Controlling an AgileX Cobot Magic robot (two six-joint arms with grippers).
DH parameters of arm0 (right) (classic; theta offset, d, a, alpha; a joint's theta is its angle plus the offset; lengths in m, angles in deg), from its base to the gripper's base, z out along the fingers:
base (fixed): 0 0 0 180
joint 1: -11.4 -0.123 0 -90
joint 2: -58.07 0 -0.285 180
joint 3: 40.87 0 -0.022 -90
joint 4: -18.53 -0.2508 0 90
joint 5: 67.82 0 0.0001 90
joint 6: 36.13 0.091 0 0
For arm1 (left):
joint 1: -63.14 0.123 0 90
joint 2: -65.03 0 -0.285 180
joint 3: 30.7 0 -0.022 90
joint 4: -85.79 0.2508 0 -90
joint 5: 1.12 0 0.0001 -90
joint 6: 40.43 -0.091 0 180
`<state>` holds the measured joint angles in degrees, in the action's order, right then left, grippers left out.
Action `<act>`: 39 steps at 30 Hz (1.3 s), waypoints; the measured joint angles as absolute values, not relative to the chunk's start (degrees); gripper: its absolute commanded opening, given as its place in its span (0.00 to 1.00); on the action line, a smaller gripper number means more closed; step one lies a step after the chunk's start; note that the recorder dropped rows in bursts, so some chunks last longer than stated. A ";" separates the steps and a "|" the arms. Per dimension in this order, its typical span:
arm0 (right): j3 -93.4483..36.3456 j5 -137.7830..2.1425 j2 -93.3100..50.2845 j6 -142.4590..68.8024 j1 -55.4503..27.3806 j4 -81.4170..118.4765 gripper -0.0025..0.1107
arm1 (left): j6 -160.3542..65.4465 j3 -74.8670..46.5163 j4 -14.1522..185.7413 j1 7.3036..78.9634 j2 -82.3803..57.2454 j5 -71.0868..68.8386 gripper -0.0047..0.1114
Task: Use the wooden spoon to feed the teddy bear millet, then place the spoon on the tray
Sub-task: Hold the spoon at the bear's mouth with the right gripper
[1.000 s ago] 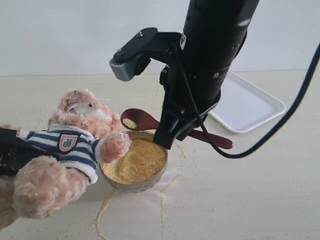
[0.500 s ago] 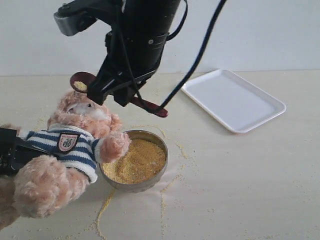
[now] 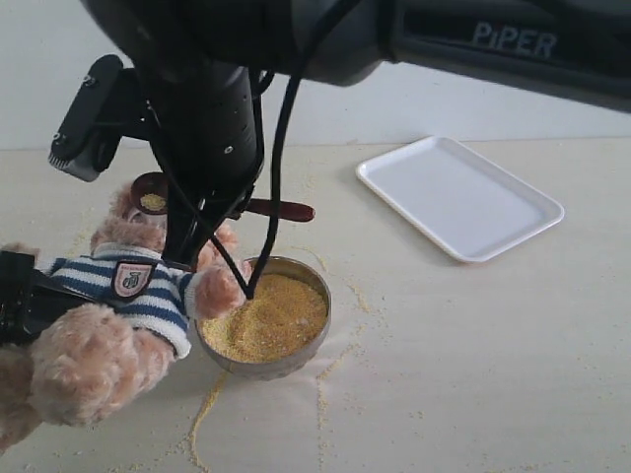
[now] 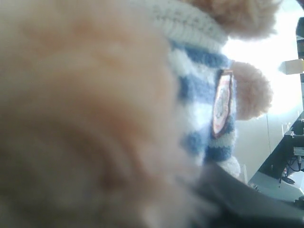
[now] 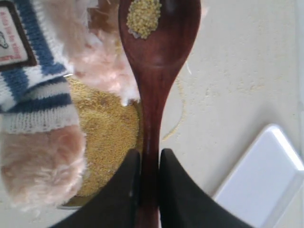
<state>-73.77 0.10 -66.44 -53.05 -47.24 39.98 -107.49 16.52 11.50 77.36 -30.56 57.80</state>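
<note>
Right fingers (image 5: 124, 192) clamp wooden spoon (image 5: 156, 71) at teddy bear's (image 3: 94, 360) head; left fingers (image 3: 18, 301) grip the bear's body.

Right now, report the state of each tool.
Left tool: closed on the teddy bear.
Right tool: closed on the wooden spoon, its handle between the jaws, millet in its bowl.

Qty: 1 teddy bear (image 3: 138, 288), 1 wooden spoon (image 3: 282, 209), 1 tray (image 3: 463, 197), 1 bowl (image 3: 268, 368).

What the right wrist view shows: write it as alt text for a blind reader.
The right gripper is shut on the handle of the wooden spoon, whose bowl carries a small heap of millet beside the teddy bear in its striped shirt. A corner of the white tray shows too.
</note>
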 measured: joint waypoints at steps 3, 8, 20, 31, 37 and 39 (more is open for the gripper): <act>-73.77 -0.30 -66.44 -52.35 -49.12 43.92 0.02 | -107.49 16.52 11.50 77.36 -30.56 57.70 0.08; -73.77 -0.62 -66.44 -51.06 -51.05 47.92 0.02 | -107.49 16.52 11.50 77.36 -30.56 57.70 0.08; -73.77 1.67 -68.24 -49.69 -52.61 55.56 0.02 | -107.49 16.61 11.50 77.36 -30.56 57.70 0.08; -73.77 1.32 -70.55 -46.58 -54.48 60.24 0.02 | -107.49 16.61 11.83 77.36 -30.56 57.67 0.08; -73.77 1.86 -70.55 -46.09 -54.58 61.60 0.02 | -107.49 16.61 11.83 77.36 -30.56 57.67 0.08; -73.77 1.85 -70.55 -45.94 -54.94 61.84 0.02 | -107.49 16.61 11.83 77.36 -30.56 57.67 0.08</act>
<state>-73.77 1.85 -70.55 -45.94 -54.94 61.84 -107.49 16.61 11.83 77.36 -30.56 57.67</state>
